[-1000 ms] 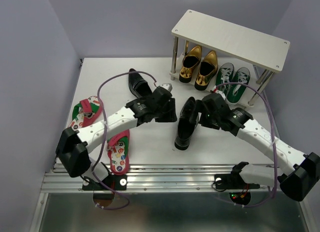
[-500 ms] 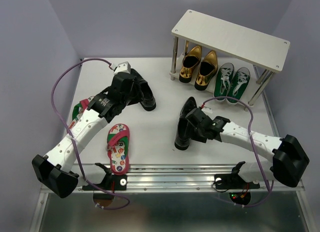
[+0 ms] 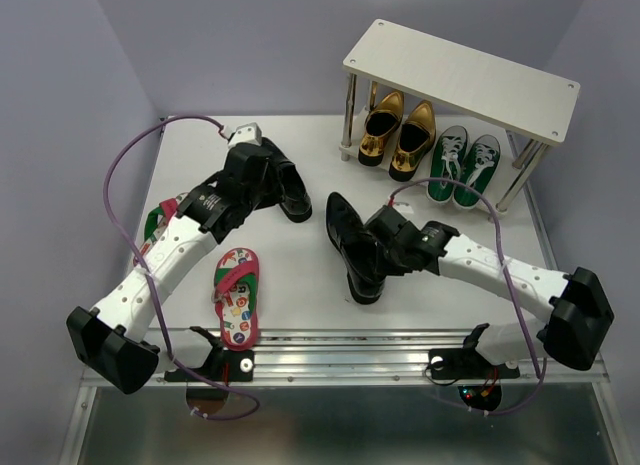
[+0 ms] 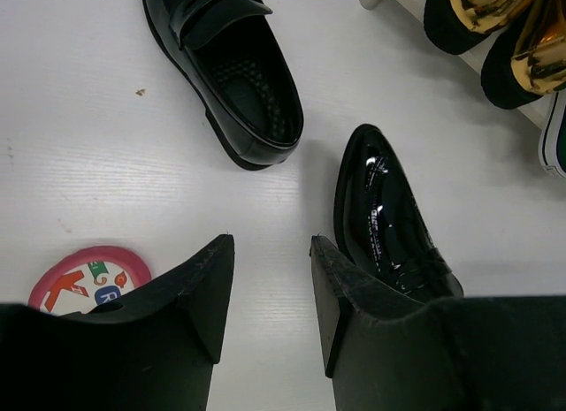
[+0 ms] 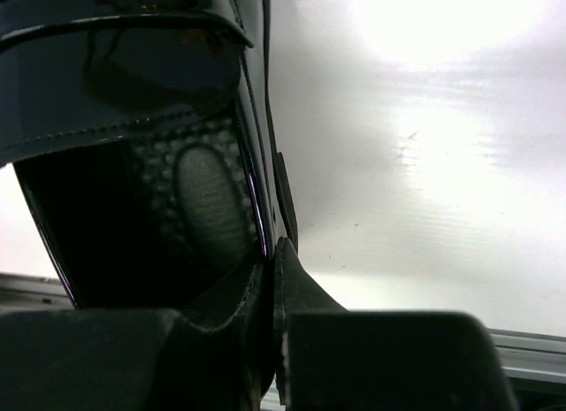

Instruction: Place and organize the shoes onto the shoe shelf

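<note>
One glossy black loafer [image 3: 346, 237] lies mid-table, and my right gripper [image 3: 376, 247] is shut on its side wall at the heel opening [image 5: 133, 119], one finger inside the shoe and one outside. The other black loafer [image 3: 292, 193] lies at the back left. My left gripper [image 3: 268, 181] hovers high over it, open and with nothing between its fingers [image 4: 208, 278]. Both black loafers [image 4: 239, 75] [image 4: 389, 216] show ahead of it in the left wrist view. The shoe shelf [image 3: 460, 80] stands at the back right.
Gold loafers [image 3: 398, 133] and green sneakers [image 3: 465, 165] stand on the lower level of the shelf. One flip-flop [image 3: 236, 297] lies near the front left, another [image 3: 162, 223] partly under my left arm. A metal rail [image 3: 350, 350] runs along the front edge.
My right gripper closed on the loafer's side wall, and the shoe swung so its toe points toward the back left. My left arm swung from mid-table to the far black loafer.
</note>
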Robot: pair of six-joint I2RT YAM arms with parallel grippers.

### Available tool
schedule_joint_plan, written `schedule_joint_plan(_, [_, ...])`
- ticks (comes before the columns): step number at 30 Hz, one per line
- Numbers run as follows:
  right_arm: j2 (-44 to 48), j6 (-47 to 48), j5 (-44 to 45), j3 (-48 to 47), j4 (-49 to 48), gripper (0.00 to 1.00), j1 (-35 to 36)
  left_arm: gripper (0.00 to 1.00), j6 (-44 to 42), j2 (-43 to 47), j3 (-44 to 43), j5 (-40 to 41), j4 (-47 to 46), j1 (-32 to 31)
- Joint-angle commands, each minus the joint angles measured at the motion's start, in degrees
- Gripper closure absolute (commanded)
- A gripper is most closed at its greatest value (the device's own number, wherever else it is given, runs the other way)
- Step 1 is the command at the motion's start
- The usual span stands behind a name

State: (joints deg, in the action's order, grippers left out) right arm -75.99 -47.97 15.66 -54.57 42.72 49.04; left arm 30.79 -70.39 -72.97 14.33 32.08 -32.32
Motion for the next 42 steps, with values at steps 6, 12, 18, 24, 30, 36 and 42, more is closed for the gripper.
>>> schedule_joint_plan(6, [2.17, 13.68, 4.1, -22.14, 7.62, 0.99, 0.53, 0.5, -2.22, 2.19, -6.66, 5.53, 0.88, 2.43])
schedule_joint_plan(12, [-2.76, 17.2, 9.02, -40.33, 11.77, 0.99, 0.53, 0.5, -3.98, 4.38, -10.08, 9.05, 2.81, 5.06])
schedule_joint_plan(18, [-11.01, 17.91, 16.5, -61.16, 14.14, 0.99, 0.53, 0.5, -4.86, 6.23, -10.7, 9.41, 3.52, 7.18])
schedule_joint_plan(24, [-18.13, 19.49, 21.34, -77.07, 14.5, 0.99, -4.81, 0.5, -4.51, 6.84, -8.68, 7.3, 3.26, 7.44])
schedule_joint_plan(30, [-19.38, 19.67, 22.31, -83.95, 14.32, 0.99, -13.96, 0.5, -4.86, 7.55, -7.19, 7.12, 3.08, 7.53])
schedule_joint_plan(36, [-15.78, 20.02, 30.91, -82.46, 13.62, 0.99, -17.48, 0.5, -5.21, 7.99, -5.52, 6.86, 2.64, 7.62])
schedule_joint_plan(42, [-10.94, 20.19, 38.47, -79.82, 13.53, 0.99, -19.24, 0.5, -5.82, 7.81, -4.73, 6.24, 1.5, 7.79])
